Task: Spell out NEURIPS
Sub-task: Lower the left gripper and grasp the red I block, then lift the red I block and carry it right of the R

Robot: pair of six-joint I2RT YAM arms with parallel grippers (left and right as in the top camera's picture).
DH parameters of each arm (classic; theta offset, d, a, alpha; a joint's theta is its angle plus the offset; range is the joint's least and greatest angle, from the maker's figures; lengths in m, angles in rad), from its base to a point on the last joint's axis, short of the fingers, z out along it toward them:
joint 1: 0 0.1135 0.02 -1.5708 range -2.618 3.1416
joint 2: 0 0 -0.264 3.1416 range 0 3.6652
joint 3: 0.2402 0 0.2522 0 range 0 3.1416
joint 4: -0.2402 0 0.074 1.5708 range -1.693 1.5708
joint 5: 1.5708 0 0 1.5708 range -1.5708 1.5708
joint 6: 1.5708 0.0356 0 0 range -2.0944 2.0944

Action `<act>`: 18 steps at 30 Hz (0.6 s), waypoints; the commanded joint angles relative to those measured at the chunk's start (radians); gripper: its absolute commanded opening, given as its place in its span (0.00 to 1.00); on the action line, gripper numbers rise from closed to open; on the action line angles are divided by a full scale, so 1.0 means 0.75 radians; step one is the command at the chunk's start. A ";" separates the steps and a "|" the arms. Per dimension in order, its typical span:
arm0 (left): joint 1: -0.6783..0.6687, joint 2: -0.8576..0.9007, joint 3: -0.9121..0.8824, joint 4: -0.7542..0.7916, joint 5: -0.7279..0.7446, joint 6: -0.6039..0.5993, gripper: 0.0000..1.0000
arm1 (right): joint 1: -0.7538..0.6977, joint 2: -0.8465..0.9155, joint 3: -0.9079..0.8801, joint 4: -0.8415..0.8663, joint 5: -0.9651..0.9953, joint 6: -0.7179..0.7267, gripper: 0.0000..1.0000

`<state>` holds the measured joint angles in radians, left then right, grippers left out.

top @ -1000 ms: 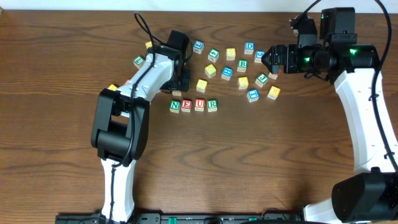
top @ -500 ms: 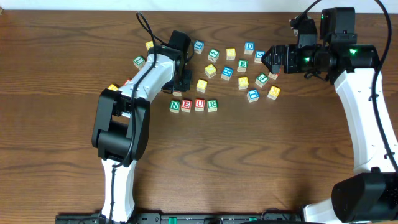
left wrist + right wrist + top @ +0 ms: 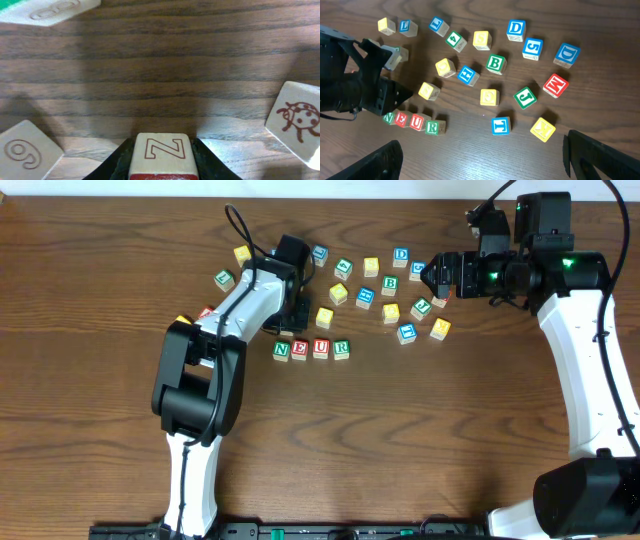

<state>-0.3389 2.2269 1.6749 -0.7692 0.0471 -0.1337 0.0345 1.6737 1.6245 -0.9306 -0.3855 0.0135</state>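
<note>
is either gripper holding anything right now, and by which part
The left gripper holds a wooden cube, side letter Z or a sideways N, clamped by two opposite side faces. The right gripper is open and holds nothing.

The Z cube (image 3: 161, 152) sits between the left gripper's (image 3: 294, 316) fingers, with a ladybird cube (image 3: 297, 120) to its right and a numeral cube (image 3: 25, 150) to its left. The N-E-U-R row (image 3: 311, 349) lies near the gripper, toward the arm's base.
</note>
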 commanded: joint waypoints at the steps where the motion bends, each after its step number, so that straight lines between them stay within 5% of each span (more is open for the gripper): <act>1: -0.003 0.022 -0.012 0.013 -0.005 -0.002 0.31 | -0.009 0.001 0.021 -0.003 0.002 -0.015 0.99; 18: -0.007 -0.185 0.022 -0.006 -0.013 -0.003 0.29 | -0.009 0.001 0.021 -0.003 0.002 -0.015 0.99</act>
<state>-0.3408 2.1876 1.6749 -0.7643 0.0467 -0.1333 0.0345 1.6737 1.6245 -0.9306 -0.3855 0.0135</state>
